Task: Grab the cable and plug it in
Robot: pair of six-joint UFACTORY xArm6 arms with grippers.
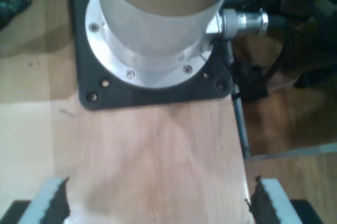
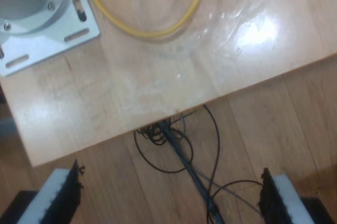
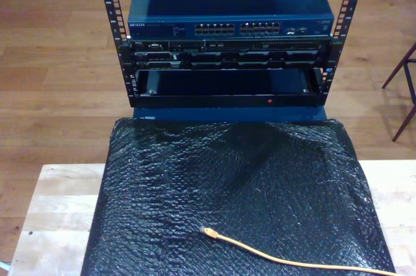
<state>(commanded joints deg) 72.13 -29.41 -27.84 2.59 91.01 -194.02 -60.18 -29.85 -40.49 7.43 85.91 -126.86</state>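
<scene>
nearest lies the thin, limp yellow-orange network cable (image 3: 286, 260) on black bubble wrap (image 3: 260, 178); light and floppy, best pinched just behind its clear plug (image 3: 208, 231). both my first claw (image 1: 157, 203) and second claw (image 2: 171, 195) gape, empty.

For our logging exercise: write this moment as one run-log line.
cable: loose on black mat | first end effector: open, empty | second end effector: open, empty | switch: unplugged

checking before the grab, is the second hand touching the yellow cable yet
Apart. In the second wrist view my second hand hangs open over the table edge and floor, and the yellow cable loops on the table well beyond its fingertips, bare wood between them.
</scene>
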